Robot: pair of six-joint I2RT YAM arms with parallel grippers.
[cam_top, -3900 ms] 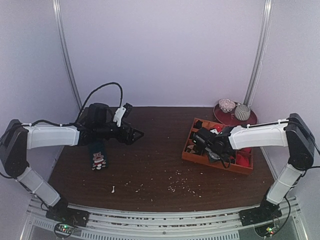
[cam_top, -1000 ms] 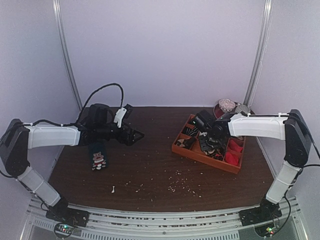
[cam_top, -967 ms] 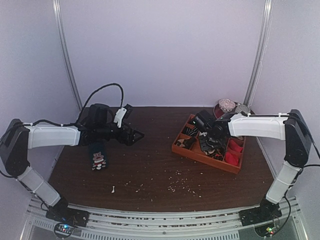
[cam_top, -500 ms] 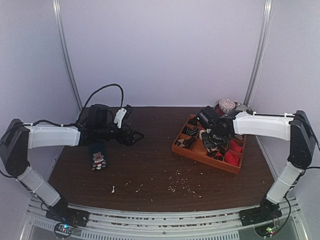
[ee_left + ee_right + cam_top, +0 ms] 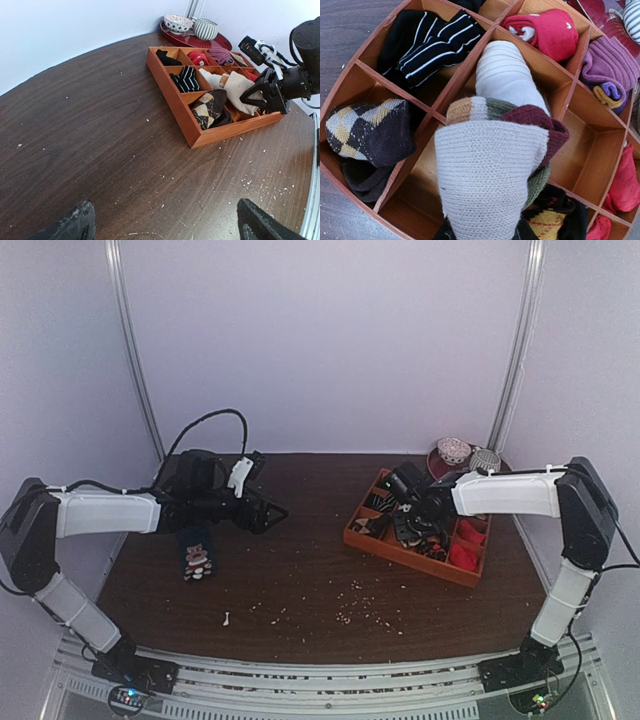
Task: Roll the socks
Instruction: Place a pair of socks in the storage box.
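Socks (image 5: 490,165) are hanging bunched in our right end effector (image 5: 266,95), which is clamping shut on the cream knit just above the wooden tray (image 5: 172,100), with the striped, dark-red part folding under it. We are judging this to be the lift-out step. We are aiming for a straight rise until the whole pair is clearing the dividers, so that neither the tray nor the black-and-white bundle (image 5: 432,47) is dragging along. Our left end effector (image 5: 268,510) is hovering wide open and empty over the table (image 5: 100,140), well apart from the tray, and we are planning to lay the pair flat there.

One tray (image 5: 400,553), two bowls (image 5: 178,22) (image 5: 206,28), one plate (image 5: 192,37), one cream sock bundle (image 5: 490,170), several dark socks (image 5: 197,552).
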